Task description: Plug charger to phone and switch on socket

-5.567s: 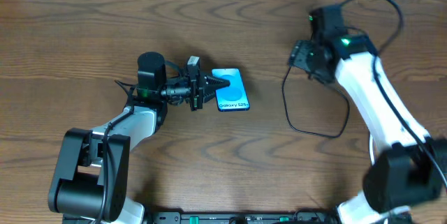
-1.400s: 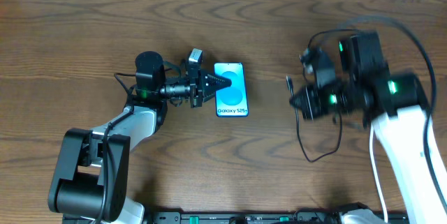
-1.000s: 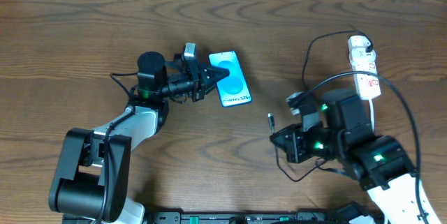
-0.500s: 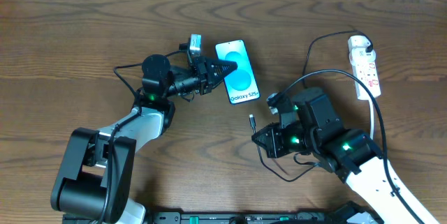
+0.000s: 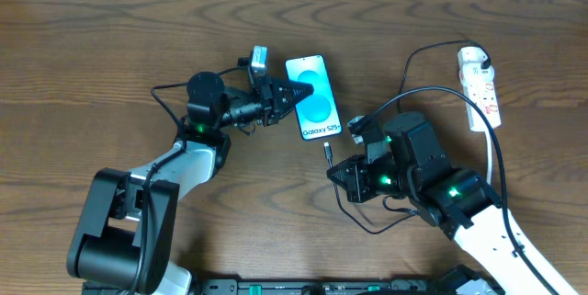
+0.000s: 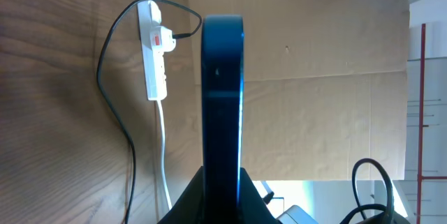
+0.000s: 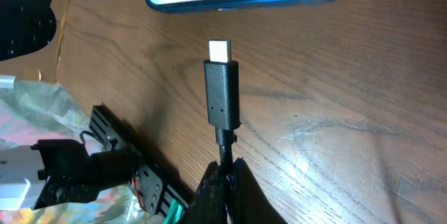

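Plug of charger (image 7: 222,91) pinched close behind by right gripper (image 7: 225,185), tip just short of phone (image 5: 317,111); cable judged limp, so grip near plug preferred. Phone edge clamped in left gripper (image 5: 290,96), likely slippery; socket (image 5: 480,79) well apart from phone.

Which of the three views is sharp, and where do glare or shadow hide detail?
Overhead: evenly lit, sharp; the phone shows readable text. Left wrist: the phone is a dark edge-on slab with little detail; the socket behind is clear. Right wrist: the charger plug is sharp, with a soft shadow; the screen is washed out white.
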Available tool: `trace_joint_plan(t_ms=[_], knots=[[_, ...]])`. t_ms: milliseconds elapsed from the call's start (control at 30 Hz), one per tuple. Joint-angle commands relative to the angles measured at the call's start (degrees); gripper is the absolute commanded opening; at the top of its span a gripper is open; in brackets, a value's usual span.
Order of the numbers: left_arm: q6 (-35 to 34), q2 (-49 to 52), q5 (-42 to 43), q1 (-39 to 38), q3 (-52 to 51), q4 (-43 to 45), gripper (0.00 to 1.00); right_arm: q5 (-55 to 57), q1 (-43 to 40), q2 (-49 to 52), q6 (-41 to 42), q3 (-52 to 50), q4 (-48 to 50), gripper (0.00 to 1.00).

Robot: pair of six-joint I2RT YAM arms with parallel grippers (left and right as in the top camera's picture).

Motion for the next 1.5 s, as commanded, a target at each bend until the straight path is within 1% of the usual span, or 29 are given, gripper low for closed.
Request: trace_joint_plan(t_ms=[0, 233, 400, 767, 967, 1100, 1233, 1467], knots=[[1.22, -0.63, 2.12, -0.07, 1.6, 0.85, 0.07, 0.04, 0.28, -0.04, 0.39, -0.24, 0.26, 0.01], [1.18, -0.63, 2.27, -0.07, 1.6, 0.87, 0.07, -0.04, 0.28, -0.02, 0.9, -0.24, 0.76, 0.01], [1.16, -0.63, 2.25, -0.07, 1.6, 0.87, 0.07, -0.55, 0.28, -0.02, 4.76, -0.24, 0.85, 0.01], [0.5, -0.63, 2.23, -0.07, 1.6, 0.9, 0.07, -2.21, 0.28, 0.02, 5.51, -0.37, 2.1, 0.01], [-2.47, -0.63, 2.23, -0.07, 1.6, 0.9, 0.07, -2.23, 0.28, 0.02, 6.95, -0.37, 2.14, 0.01], [-3.02, -0.63, 2.25, -0.09, 1.6, 0.9, 0.07, -2.21, 0.28, 0.02, 7.3, -0.37, 2.14, 0.01], [-5.35, -0.63, 2.21, -0.07, 1.6, 0.9, 0.07, -2.21, 0.28, 0.02, 9.22, -0.37, 2.23, 0.01], [-5.33, -0.63, 2.21, -0.09, 1.6, 0.9, 0.07, -2.23, 0.28, 0.02, 9.42, -0.37, 2.38, 0.01]])
